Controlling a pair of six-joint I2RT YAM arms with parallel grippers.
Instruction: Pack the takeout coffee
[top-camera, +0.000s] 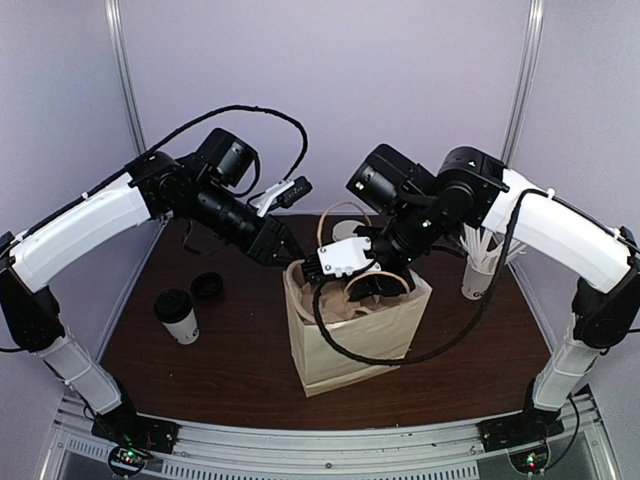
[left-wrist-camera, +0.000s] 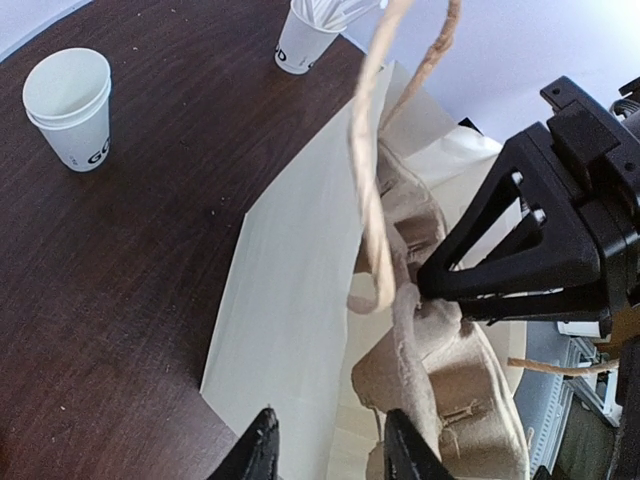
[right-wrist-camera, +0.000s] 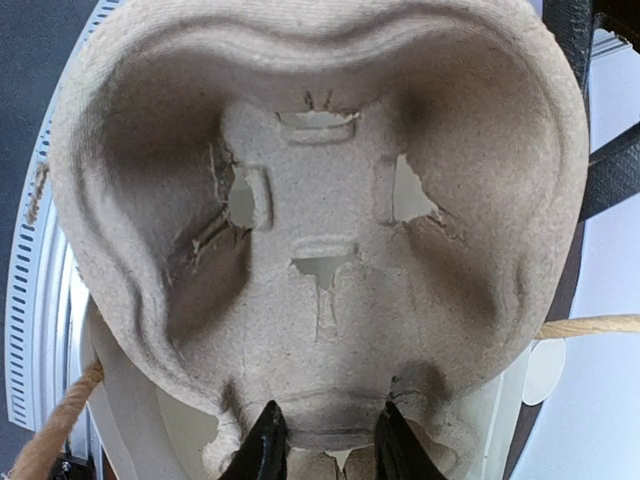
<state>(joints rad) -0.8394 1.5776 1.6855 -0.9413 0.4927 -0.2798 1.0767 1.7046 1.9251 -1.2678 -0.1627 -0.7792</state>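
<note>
One takeout coffee (top-camera: 177, 316), a white cup with a black lid, stands on the left of the table. A second white cup (left-wrist-camera: 68, 105) is lidless, and a loose black lid (top-camera: 207, 286) lies near the lidded cup. The brown paper bag (top-camera: 345, 350) stands upright in the middle. My right gripper (top-camera: 365, 290) reaches into its mouth, shut on the middle ridge of the brown pulp cup carrier (right-wrist-camera: 320, 230). My left gripper (left-wrist-camera: 330, 455) is open just outside the bag's left rim, above the bag's pale side panel (left-wrist-camera: 290, 300), with nothing between its fingers.
A white cup full of long white sticks (top-camera: 480, 270) stands right of the bag, also seen from the left wrist (left-wrist-camera: 305, 35). The bag's rope handle (left-wrist-camera: 370, 150) arches up beside the right gripper. Walls close in the table at the back and sides.
</note>
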